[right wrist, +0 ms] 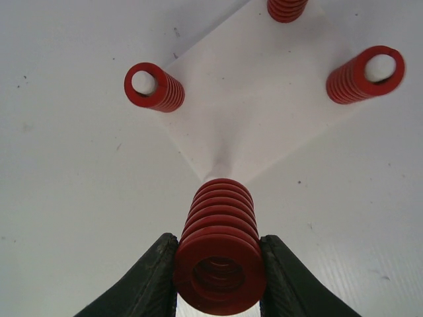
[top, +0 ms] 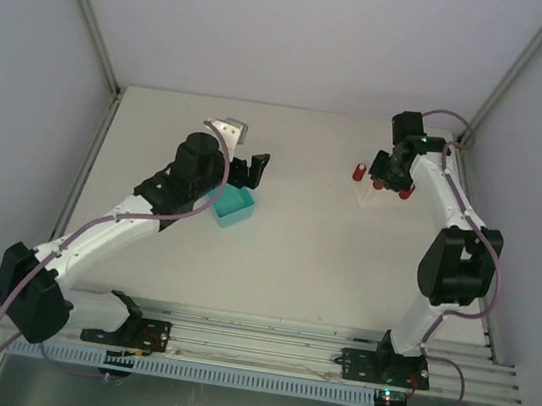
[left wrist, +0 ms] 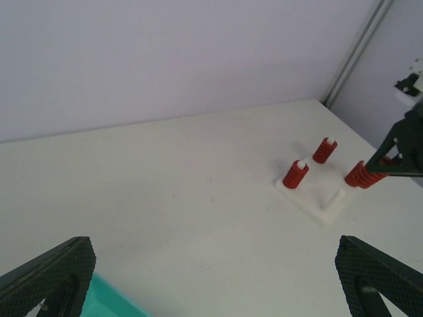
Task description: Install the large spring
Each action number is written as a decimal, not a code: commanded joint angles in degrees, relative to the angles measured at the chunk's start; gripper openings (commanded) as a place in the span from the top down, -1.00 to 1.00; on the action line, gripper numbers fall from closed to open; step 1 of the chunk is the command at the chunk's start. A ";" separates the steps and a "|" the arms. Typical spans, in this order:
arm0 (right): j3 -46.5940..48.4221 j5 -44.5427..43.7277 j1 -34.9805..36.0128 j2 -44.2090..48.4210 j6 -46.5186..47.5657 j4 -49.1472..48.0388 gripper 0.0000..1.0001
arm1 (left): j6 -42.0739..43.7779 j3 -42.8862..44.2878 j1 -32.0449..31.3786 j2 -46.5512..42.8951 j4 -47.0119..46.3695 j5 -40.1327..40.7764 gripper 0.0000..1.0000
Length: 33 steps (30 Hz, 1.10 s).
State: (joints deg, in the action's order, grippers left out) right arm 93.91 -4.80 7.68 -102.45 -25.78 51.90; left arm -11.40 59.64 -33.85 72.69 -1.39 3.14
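My right gripper (right wrist: 219,281) is shut on the large red spring (right wrist: 219,254), one finger on each side. The spring hangs just above a bare white peg (right wrist: 218,173) at the near corner of the white base plate (right wrist: 264,112). Three smaller red springs sit on the other pegs, two of them (right wrist: 155,87) (right wrist: 363,74) with their tops in view. The left wrist view shows the plate (left wrist: 317,201), the held spring (left wrist: 365,175) and the bare peg (left wrist: 335,198). My left gripper (top: 252,170) is open and empty, well left of the plate (top: 365,193).
A teal bin (top: 233,206) lies under my left wrist, its corner in the left wrist view (left wrist: 109,300). A grey metal bracket (top: 228,130) is mounted on the left wrist. White walls and frame posts enclose the table on three sides.
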 commanded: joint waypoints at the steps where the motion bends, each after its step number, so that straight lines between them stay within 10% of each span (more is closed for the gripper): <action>1: 4.01 0.37 -0.13 -2.98 -0.76 -1.13 1.00 | -2.78 -2.36 0.15 -2.74 1.26 2.78 -0.98; 33: 0.27 0.70 -0.20 -9.43 -0.82 -4.42 1.00 | -3.21 -4.74 0.81 -4.97 1.78 5.24 -0.98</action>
State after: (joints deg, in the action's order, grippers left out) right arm 94.94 -3.95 7.68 -110.67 -26.76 49.25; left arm -14.81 54.76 -33.21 67.55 0.58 8.14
